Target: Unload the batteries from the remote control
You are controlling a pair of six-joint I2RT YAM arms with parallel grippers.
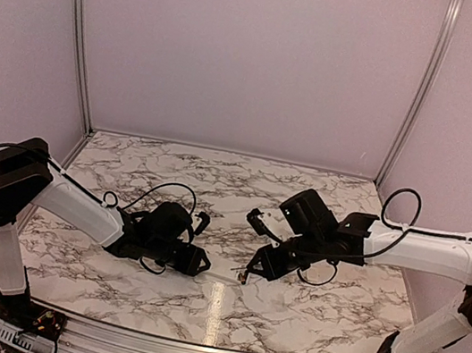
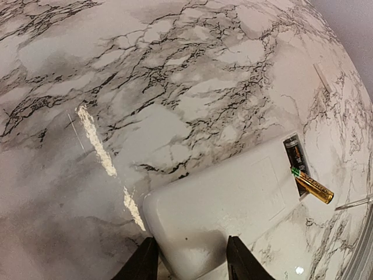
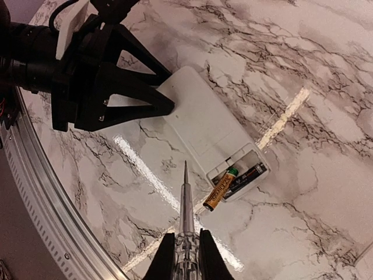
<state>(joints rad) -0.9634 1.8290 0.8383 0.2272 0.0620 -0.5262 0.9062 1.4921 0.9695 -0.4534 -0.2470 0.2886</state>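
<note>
Clamping the remote control (image 3: pixel 204 125) at centre frame, the left gripper (image 2: pixel 192 252) steadies it; the right gripper (image 3: pixel 185 256) pinches a thin rod (image 3: pixel 186 204); the orange-gold battery (image 3: pixel 220 189), probably light and slick, juts out just below centre; grip its free end.

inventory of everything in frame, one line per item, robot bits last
remote control: 1, white, flat on the table, battery bay open, one end clamped
dark battery: 1, black, lying in the bay
gold battery: 1, orange-gold with a green end, tilted, sticking out past the remote's edge
pointed rod: 1, grey, gripped at its base, tip near the gold battery
white strip: 1, white, on the table beyond the remote; cannot tell what it is
table: 1, white-grey marble
left end effector: 1, black, closed on the remote's end
right end effector: 1, black, closed on the rod
</note>
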